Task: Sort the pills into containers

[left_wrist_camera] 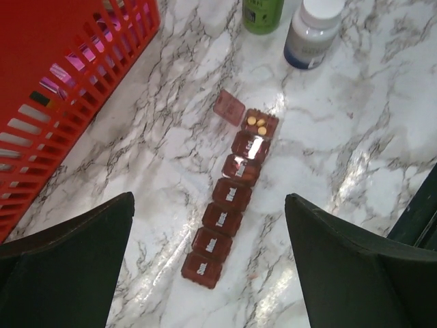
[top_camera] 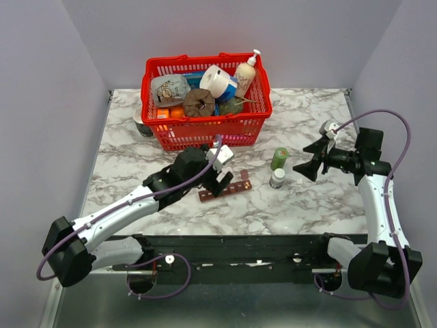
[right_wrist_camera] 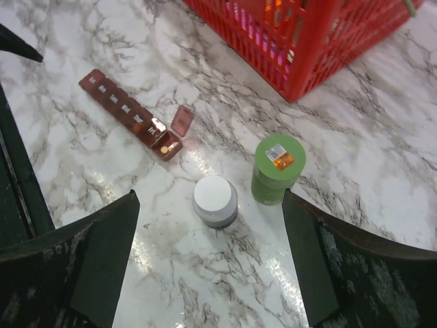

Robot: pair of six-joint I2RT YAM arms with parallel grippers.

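Three pills [left_wrist_camera: 257, 125] in containers' [left_wrist_camera: 229, 205] open end cell | left gripper [left_wrist_camera: 208, 225], right gripper [top_camera: 308, 160] jaws apart, empty | I'd grasp white-capped bottle [right_wrist_camera: 216, 200] squarely, upright.

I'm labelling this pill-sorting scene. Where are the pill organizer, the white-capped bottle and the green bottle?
pill organizer [left_wrist_camera: 231, 194], left wrist view, on the middle compartment's closed lid.
white-capped bottle [right_wrist_camera: 214, 194], right wrist view, on its white cap.
green bottle [right_wrist_camera: 280, 157], right wrist view, on the sticker atop its lid.
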